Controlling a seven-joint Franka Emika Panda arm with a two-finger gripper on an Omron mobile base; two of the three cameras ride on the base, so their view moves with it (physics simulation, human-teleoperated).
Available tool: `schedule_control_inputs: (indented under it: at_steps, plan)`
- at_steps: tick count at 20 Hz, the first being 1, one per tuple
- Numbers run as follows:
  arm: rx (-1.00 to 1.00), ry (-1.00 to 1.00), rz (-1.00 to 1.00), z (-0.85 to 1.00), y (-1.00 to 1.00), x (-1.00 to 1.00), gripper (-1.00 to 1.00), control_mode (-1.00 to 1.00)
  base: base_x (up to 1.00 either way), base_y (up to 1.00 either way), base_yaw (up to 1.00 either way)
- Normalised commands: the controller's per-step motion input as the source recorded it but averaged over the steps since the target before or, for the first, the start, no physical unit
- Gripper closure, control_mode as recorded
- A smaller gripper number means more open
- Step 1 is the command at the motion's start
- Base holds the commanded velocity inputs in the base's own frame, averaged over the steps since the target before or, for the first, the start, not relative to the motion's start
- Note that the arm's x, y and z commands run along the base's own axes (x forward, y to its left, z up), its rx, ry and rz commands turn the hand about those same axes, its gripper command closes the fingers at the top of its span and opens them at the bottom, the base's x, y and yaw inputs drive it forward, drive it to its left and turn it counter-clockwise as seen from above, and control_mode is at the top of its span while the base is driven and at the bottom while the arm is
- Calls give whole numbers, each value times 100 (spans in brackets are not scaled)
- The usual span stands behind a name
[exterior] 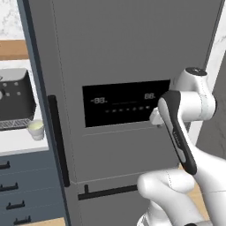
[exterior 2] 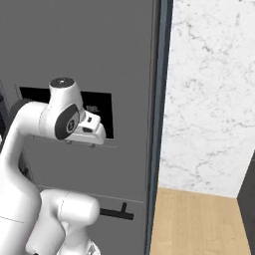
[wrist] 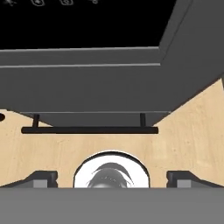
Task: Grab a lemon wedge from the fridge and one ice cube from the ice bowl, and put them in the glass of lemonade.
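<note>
My jaws stand wide apart and hold nothing; in the hand view the gripper point(wrist: 112, 178) looks down the front of the fridge point(exterior: 128, 57), whose doors look shut. The black display panel point(exterior: 126, 103) sits just ahead of my hand, a tall black bar handle point(exterior: 59, 141) runs down the left edge of the upper door, and a short horizontal bar handle point(wrist: 89, 130) crosses the lower door. The lemon wedge would be behind these doors, where I cannot see it. Far to the left, on the counter beside a dark appliance point(exterior: 15, 99), stands the glass of lemonade point(exterior: 36, 129). I judge the door to be heavy and rigid, its handle a hard, smooth bar: I would close on the tall handle near its middle, squarely across it, so the bar cannot slip as I pull. The wedge, I expect, is tiny, light, soft and slick, wanting a gentle pinch across its flat sides.
</note>
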Motion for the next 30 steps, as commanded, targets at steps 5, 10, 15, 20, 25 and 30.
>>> schedule_control_inputs:
  at_steps: [5,10,15,20,25,30]
  plan:
    - [0,0,0,0,0,0,-100,100,0,97,0]
    - [0,0,0,0,0,0,-100,100,11,100,-1]
    - [0,0,0,0,0,0,-100,100,32,100,-3]
    - [0,0,0,0,0,0,-100,100,52,100,-11]
    - [0,0,0,0,0,0,-100,100,62,100,-18]
    - [0,0,0,0,0,0,-100,100,69,90,-19]
